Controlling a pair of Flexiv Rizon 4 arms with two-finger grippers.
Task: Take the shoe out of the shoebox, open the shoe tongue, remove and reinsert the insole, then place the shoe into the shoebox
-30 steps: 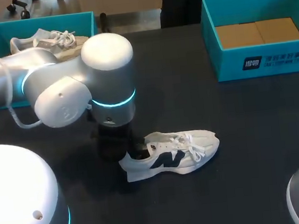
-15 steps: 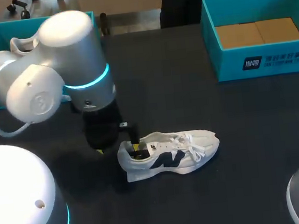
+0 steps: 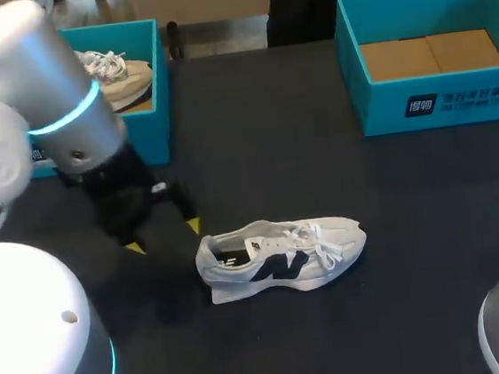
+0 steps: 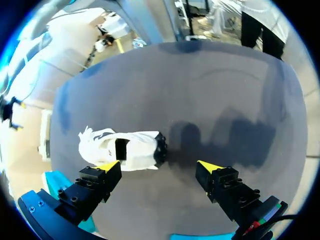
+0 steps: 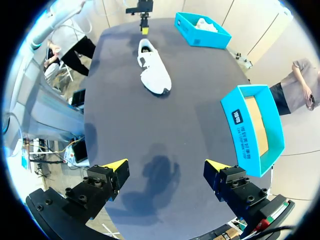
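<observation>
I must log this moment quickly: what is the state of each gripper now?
Left gripper: open, holding nothing, fingers just off the heel of the white shoe.
Right gripper: open, holding nothing.

Here's the table [image 3: 297,128]: one broad, dark top, close to black, matte and plain from side to side. Its far edge runs straight across at 12 o'clock. Towards 3, 6 and 9 o'clock the surface carries on out of the head view. The light is soft and even, leaving a faint greyish sheen up towards 12 o'clock. At 8 o'clock from centre a shadow [image 3: 167,294] pools, soft-edged and barely darker than the top. In the left wrist view, a blurred pair of shadows [image 4: 220,140] lies on that same surface. The right wrist view shows one more soft blotch [image 5: 160,175], and there the table's far end and both sides are visible.
</observation>
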